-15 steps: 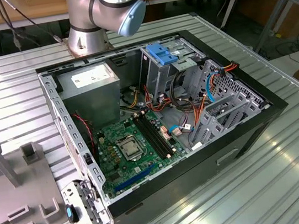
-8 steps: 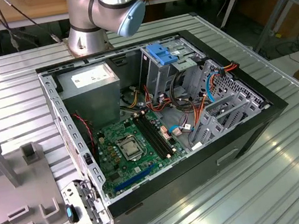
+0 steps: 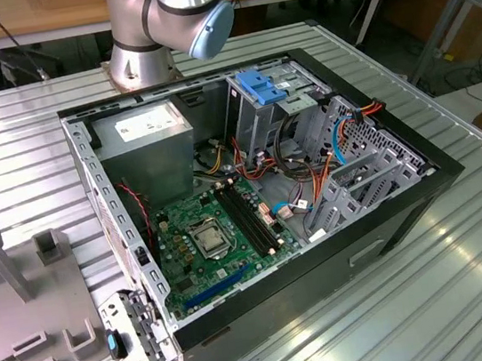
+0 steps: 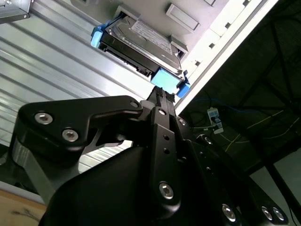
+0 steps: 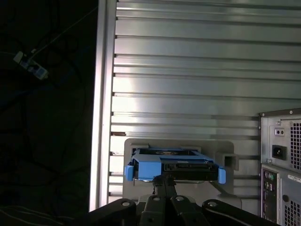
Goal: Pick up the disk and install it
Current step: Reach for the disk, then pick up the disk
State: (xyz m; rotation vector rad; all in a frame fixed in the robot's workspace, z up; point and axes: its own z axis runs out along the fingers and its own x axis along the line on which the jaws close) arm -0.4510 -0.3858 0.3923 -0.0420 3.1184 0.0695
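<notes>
Blue-framed disk (image 5: 171, 165) lies on its grey holder (image 5: 134, 147) on the worktop (image 5: 188, 70), fingers (image 5: 161, 186) shut and empty; lifting it and installing it in the case (image 3: 326, 276) are not yet done.

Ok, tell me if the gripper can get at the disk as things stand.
Probably yes: in both wrist views the gripper is right at the near edge of the disk, with nothing between them. The disk lies on a grey stand, its top uncovered.
</notes>
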